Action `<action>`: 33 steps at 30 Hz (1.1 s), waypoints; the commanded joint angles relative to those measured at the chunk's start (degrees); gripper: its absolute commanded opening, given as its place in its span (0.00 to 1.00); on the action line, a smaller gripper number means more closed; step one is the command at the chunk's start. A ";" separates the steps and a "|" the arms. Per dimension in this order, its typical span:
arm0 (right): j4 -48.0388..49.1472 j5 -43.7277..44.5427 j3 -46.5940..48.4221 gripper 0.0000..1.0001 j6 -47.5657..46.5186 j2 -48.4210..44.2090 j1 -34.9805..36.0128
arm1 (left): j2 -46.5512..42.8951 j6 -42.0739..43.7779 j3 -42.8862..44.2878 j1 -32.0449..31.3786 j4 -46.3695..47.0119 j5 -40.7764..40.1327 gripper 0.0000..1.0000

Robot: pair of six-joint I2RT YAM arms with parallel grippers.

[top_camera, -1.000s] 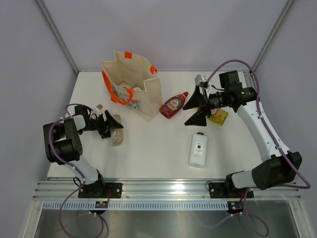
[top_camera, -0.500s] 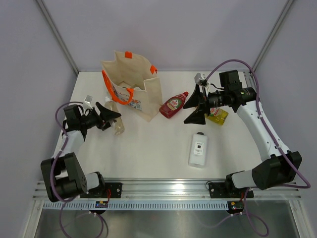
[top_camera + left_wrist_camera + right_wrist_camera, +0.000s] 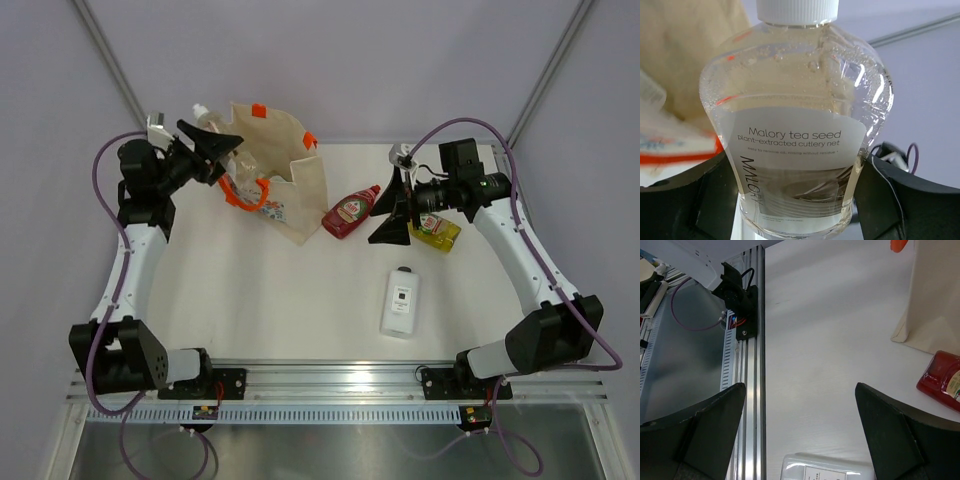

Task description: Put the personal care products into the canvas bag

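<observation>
- Top external view: the left gripper (image 3: pixel 220 150) is raised off the table and clamps the clear bottle (image 3: pixel 204 116), white cap pointing up and away from the wrist. The canvas bag (image 3: pixel 285 185) stands just to the gripper's right, its open mouth a little below and beyond the jaws. I judge the coming move to be a short carry rightward over the near rim, then a release.
- Top external view, other arm: the right gripper (image 3: pixel 371 228) hangs with its jaws spread wide and nothing between them. The red bottle (image 3: pixel 350 212) lies just off its fingertips on the bag side, and the yellow bottle (image 3: pixel 437 232) sits back under its wrist. The flat white bottle (image 3: pixel 400 302) lies below, nearer the arm bases. This arm is plainly nearer all three.
- Left wrist view: the clear bottle (image 3: pixel 800 100) fills the frame, gripped across its lower body, with its long axis running crosswise to the left gripper (image 3: pixel 797 165). Bag cloth (image 3: pixel 690 50) shows behind it on the left.
- Right wrist view: the right gripper (image 3: pixel 800 386) is empty. The red bottle (image 3: pixel 942 375) sits outside its right jaw, and the flat white bottle (image 3: pixel 825 471) is between the jaws at the frame's bottom edge. The canvas bag (image 3: pixel 935 305) is ahead to the right.
</observation>
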 commanded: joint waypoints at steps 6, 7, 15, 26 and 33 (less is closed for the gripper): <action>4.83 3.07 -1.46 1.00 4.63 -4.05 -0.27 | 20.09 7.00 31.59 -5.97 -3.71 -22.67 0.06; 5.18 3.60 -1.99 1.00 4.98 -4.84 -0.27 | 24.64 8.23 34.26 -6.50 -5.90 -23.03 0.11; 7.11 19.58 -2.61 0.99 9.03 -5.38 -0.27 | 32.86 24.57 47.11 -13.97 -20.07 -27.41 0.76; 7.57 40.59 -1.74 1.00 -5.63 2.96 -1.23 | 31.37 36.53 47.82 -14.94 -27.53 -28.39 0.99; 3.16 53.50 1.35 0.99 -13.03 13.51 -2.99 | 24.96 44.18 47.73 -14.94 -31.84 -29.88 0.99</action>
